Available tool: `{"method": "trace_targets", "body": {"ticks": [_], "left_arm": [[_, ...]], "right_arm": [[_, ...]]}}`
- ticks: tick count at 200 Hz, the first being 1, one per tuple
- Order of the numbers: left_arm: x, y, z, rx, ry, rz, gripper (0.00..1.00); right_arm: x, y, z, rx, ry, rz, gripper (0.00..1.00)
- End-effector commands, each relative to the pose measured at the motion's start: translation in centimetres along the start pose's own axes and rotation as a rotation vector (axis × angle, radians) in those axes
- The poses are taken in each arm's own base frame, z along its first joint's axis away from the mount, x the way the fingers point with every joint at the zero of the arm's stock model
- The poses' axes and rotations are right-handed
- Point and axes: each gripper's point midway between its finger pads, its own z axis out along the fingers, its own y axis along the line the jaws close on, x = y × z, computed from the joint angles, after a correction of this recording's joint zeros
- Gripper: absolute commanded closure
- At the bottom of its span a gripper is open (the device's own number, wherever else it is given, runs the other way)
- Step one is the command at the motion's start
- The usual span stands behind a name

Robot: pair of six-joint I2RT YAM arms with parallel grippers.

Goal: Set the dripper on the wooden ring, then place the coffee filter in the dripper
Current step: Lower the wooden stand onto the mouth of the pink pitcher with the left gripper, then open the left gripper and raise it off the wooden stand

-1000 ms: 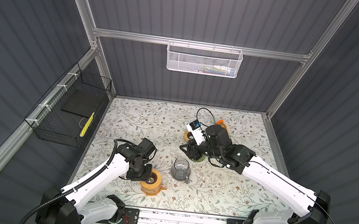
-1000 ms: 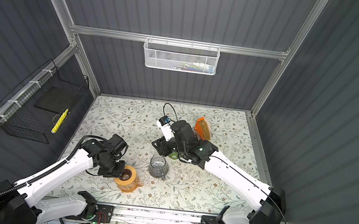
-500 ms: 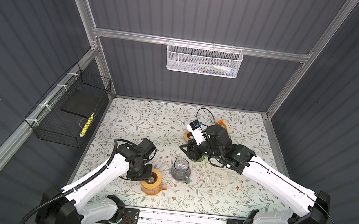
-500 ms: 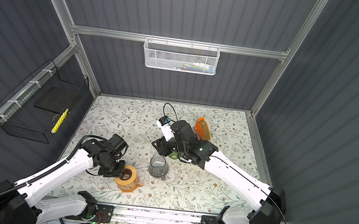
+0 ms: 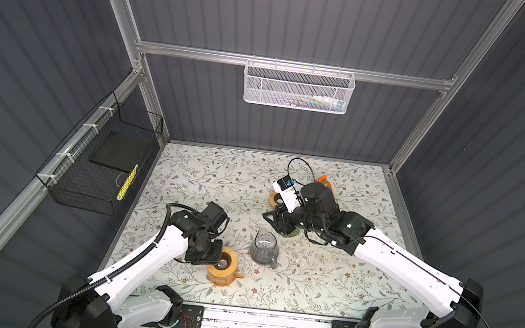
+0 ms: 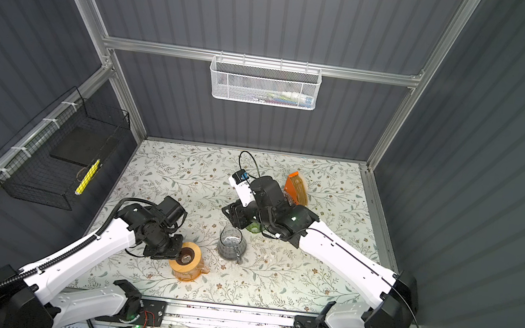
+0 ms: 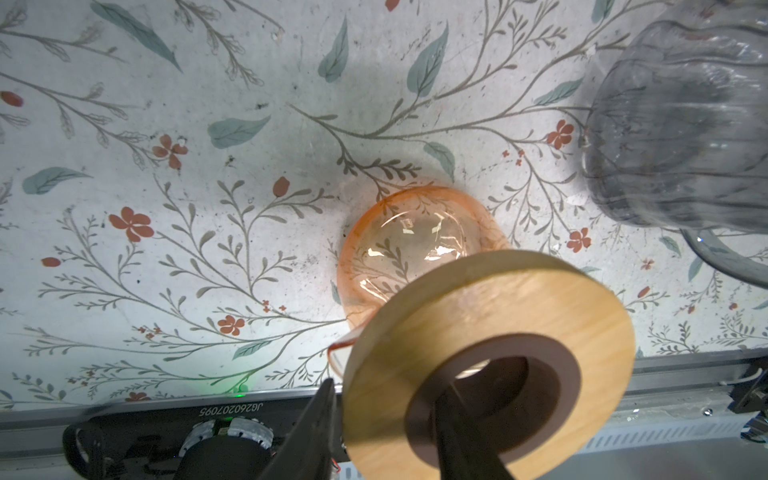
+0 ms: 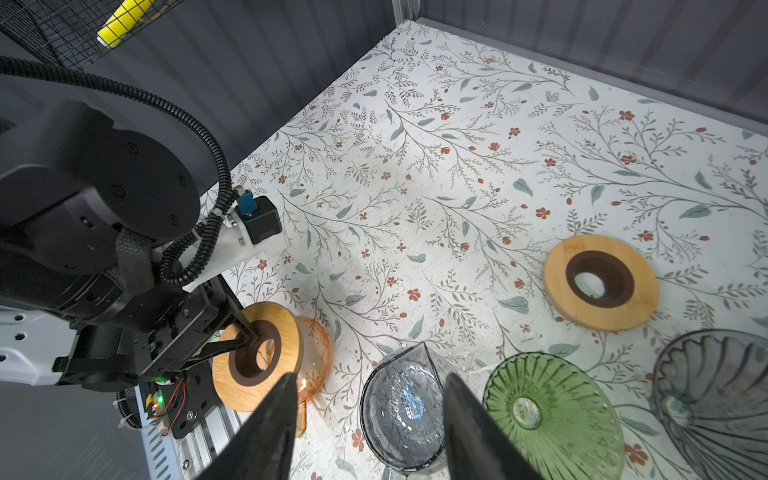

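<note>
Left wrist view: left gripper straddles wooden ring on dripper.

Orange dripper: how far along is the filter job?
Done so far: nothing visible; no filter sits in the orange dripper, which stands upright, wooden collar upward. In hand: the left gripper clamps that collar, one finger in its hole; the right gripper is open and empty. Left: let go of the dripper, fetch a filter, seat it.
</note>
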Motion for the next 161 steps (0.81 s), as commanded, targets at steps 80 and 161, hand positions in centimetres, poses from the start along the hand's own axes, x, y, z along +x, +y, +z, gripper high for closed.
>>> {"method": "trace_targets", "body": {"ticks": [80,161], "left_arm": [[-3.1,-0.2,-6.9,-0.039,-0.193,0.029,0.59],[-10.7,-5.7,-9.3,0.116,-0.409,0.072,0.6]], "right_arm": [[-1.7,0.4,-0.6,-0.001,-0.04,0.028,0.42],[-1.1,-0.3,-1.4,0.021,-0.041,0.05,0.42]]}}
